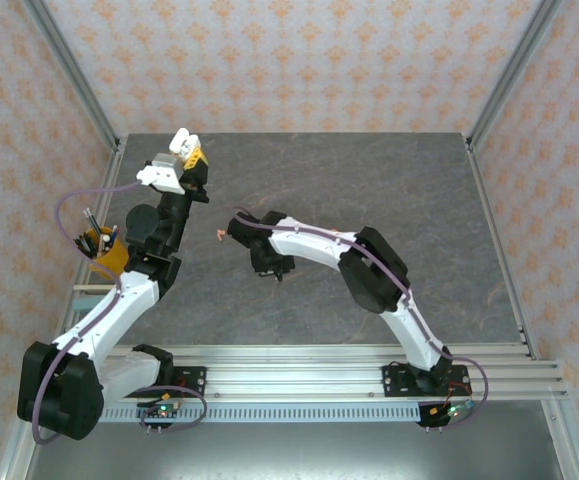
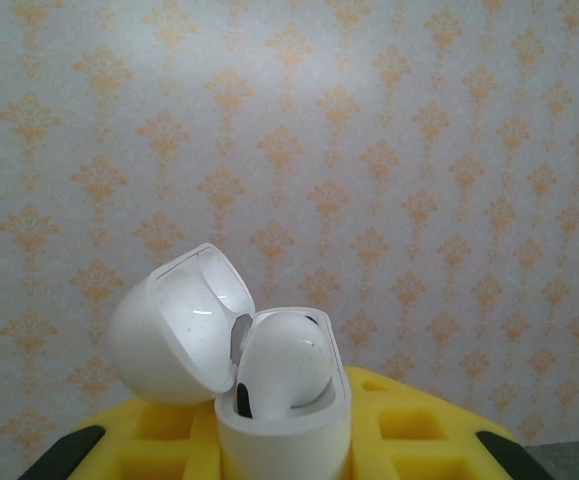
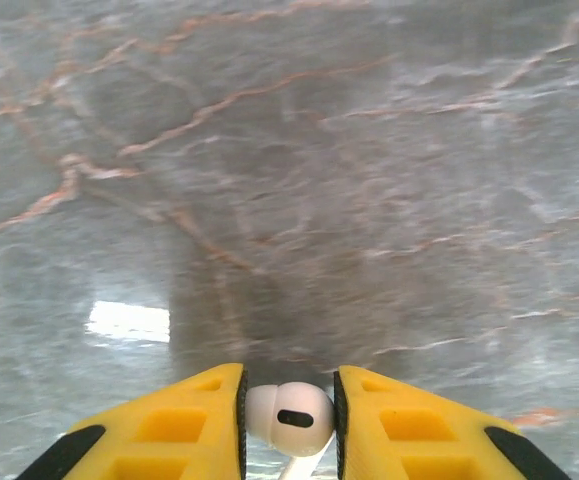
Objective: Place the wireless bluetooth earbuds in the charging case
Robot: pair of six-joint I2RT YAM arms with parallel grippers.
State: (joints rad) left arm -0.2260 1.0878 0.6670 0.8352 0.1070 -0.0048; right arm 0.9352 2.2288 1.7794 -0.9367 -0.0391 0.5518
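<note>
the step in hand is carrying a white earbud (image 3: 289,418) to the open charging case (image 2: 284,435). the right gripper (image 3: 289,395), at the bottom centre of its wrist view, has its jaws clamped on the earbud's rounded head. the dark vent faces the camera and the stem runs off the bottom edge, above the grey marbled table (image 3: 299,150). the left gripper (image 1: 182,160), in the upper left of the top view, has its jaws closed on the case body. it holds the case raised off the table with the lid (image 2: 174,325) swung back to the left. a second white earbud (image 2: 284,360) appears to sit in the case, filling much of the mouth. which well is free i cannot tell.

to do this well, the right arm needs to travel up and left in the top view, since the two grippers are well apart. the stem should point down into the empty well before the approach, coming in on the side away from the lid. the grip is on a round, slick head, so go slowly: an off-axis push could twist the bud out or shift the case in the left jaws. let go only once it seats.
</note>
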